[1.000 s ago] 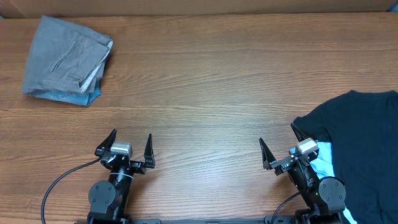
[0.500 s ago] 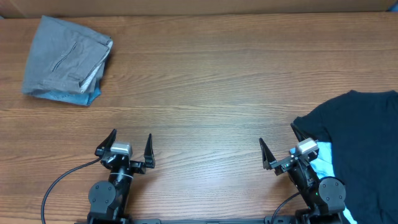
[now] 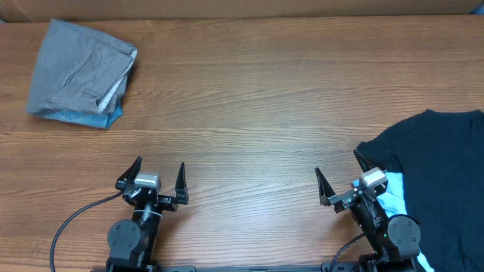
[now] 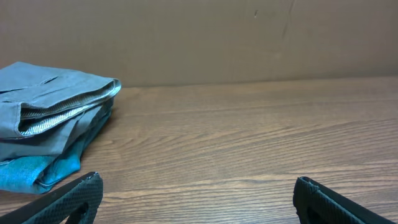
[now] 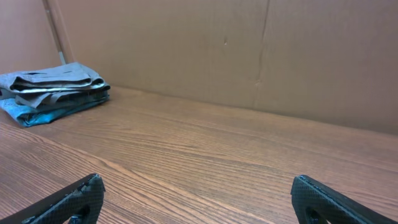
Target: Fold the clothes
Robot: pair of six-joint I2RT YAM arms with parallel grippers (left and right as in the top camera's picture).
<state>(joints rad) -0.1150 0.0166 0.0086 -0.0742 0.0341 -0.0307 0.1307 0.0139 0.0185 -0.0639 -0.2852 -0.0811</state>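
The grey shorts [image 3: 79, 69] lie folded at the far left corner of the table, stacked on folded light-blue jeans [image 3: 85, 118]. They also show in the left wrist view [image 4: 46, 102] and the right wrist view [image 5: 55, 83]. My left gripper [image 3: 159, 171] is open and empty near the front edge, far from the stack; its fingers frame bare wood in the left wrist view [image 4: 198, 190]. My right gripper [image 3: 337, 168] is open and empty at the front right, its fingers apart over bare wood in the right wrist view [image 5: 198, 186], right beside the dark navy shirt [image 3: 439, 174].
The navy shirt lies spread flat at the right edge, with a pale blue patch [image 3: 394, 195] at its hem by the right arm. A brown cardboard wall [image 5: 249, 50] stands along the back of the wooden table [image 3: 257, 98].
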